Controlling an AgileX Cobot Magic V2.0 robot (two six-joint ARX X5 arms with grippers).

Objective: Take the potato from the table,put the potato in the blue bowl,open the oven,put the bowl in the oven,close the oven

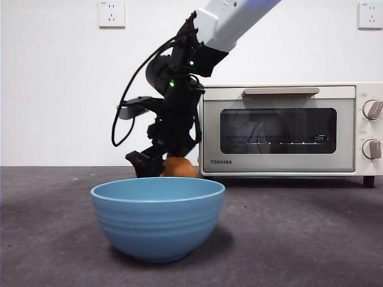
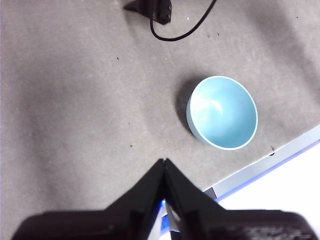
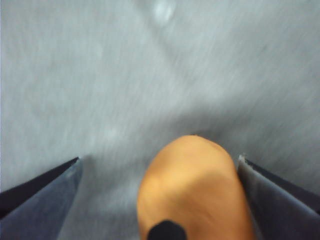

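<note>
The orange-brown potato [image 1: 179, 168] lies on the dark grey table [image 1: 299, 239] just behind the blue bowl [image 1: 158, 218], left of the oven [image 1: 287, 128]. My right gripper [image 1: 160, 167] is down at the table with its jaws open on either side of the potato [image 3: 192, 190]. In the right wrist view one jaw is close against the potato and the other stands well clear of it; the gripper [image 3: 160, 159] has not closed. My left gripper [image 2: 164, 161] hangs high above the table, shut and empty, looking down on the empty bowl [image 2: 222, 112]. The oven door is shut.
My black right gripper with a looped cable [image 2: 155, 10] is low over the table beyond the bowl in the left wrist view. A pale strip [image 2: 265, 167] marks the table's edge near the bowl. White wall with sockets stands behind the oven.
</note>
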